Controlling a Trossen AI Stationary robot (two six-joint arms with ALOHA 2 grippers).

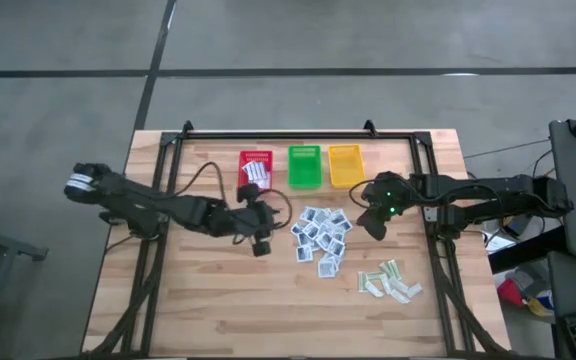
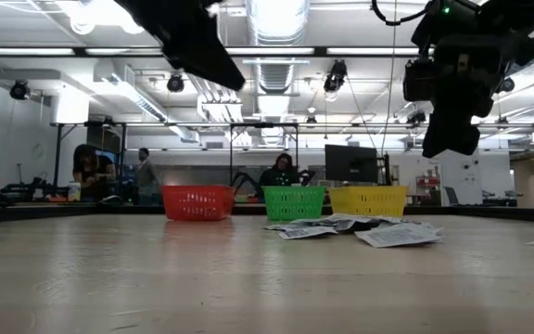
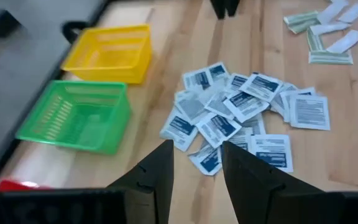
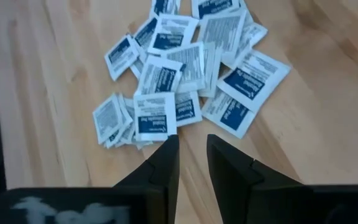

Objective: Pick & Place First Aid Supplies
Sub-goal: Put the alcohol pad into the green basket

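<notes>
A heap of small square white-blue packets (image 1: pixel 320 238) lies flat on the wooden table, also in the left wrist view (image 3: pixel 241 115) and the right wrist view (image 4: pixel 179 68). Pale green-beige strips (image 1: pixel 390 282) lie nearer the table's near right. Oblong white packets (image 1: pixel 256 172) sit in the red basket (image 1: pixel 244 160). My left gripper (image 1: pixel 259 243) hovers left of the heap, open and empty (image 3: pixel 197 163). My right gripper (image 1: pixel 373 224) hovers right of the heap, open and empty (image 4: pixel 192 151). In the low view it hangs well above the table (image 2: pixel 451 139).
Three baskets stand in a row at the far side: red, green (image 1: pixel 304 166) and yellow (image 1: pixel 345 164). A black frame rail (image 1: pixel 298 135) runs behind them. Bare wood lies toward the near edge (image 1: pixel 268 310). People sit in the room beyond (image 2: pixel 281 172).
</notes>
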